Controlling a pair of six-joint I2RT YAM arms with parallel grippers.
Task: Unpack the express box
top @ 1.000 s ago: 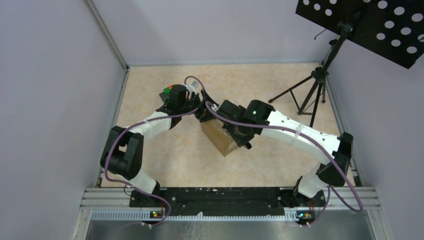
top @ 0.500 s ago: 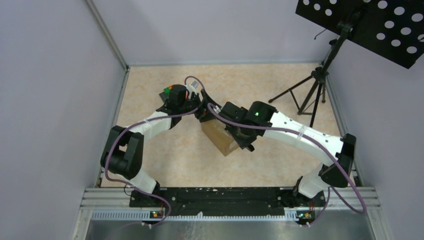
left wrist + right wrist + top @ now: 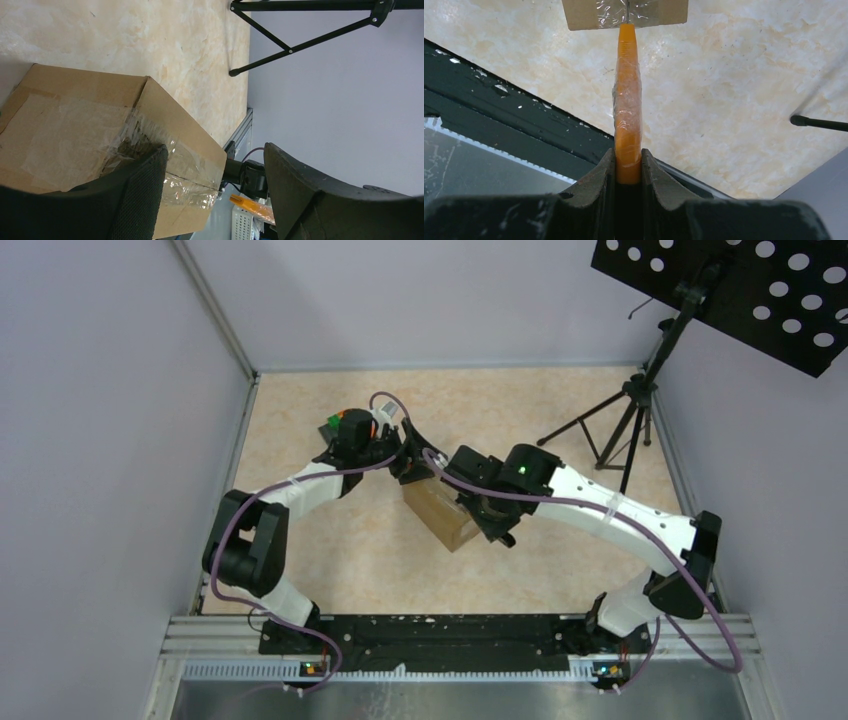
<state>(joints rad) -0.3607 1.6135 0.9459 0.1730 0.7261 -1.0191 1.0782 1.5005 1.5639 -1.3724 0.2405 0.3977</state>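
Cardboard express box (image 3: 440, 515): brown and oblong, it lies on the table (image 3: 330, 550) near the middle, turned at an angle, between the two grippers. The flaps are closed, and clear tape (image 3: 75, 140) runs over the seam and down the end face.
Left gripper (image 3: 215, 150): the jaws stand wide apart at the far end of the box and nothing is grasped. One padded finger (image 3: 137, 195) lies over the taped edge, and the other finger is off the box, at its side. Whether the pad really touches the cardboard I cannot tell.
Right gripper (image 3: 628, 160): clenched on the orange tool (image 3: 628, 100), at the near right side of the box.
Orange tool: thin and flat, wrapped in clear film, held edge-on between the fingers and pointing at the box. Its thin metal tip meets the tape seam on the end face.
Table surface: beige, with a marbled pattern.
Tripod (image 3: 620, 430): black, it stands at the far right of the table, well apart from the box.
Perforated board (image 3: 740, 290): black, with round holes, carried on the pole of the tripod.
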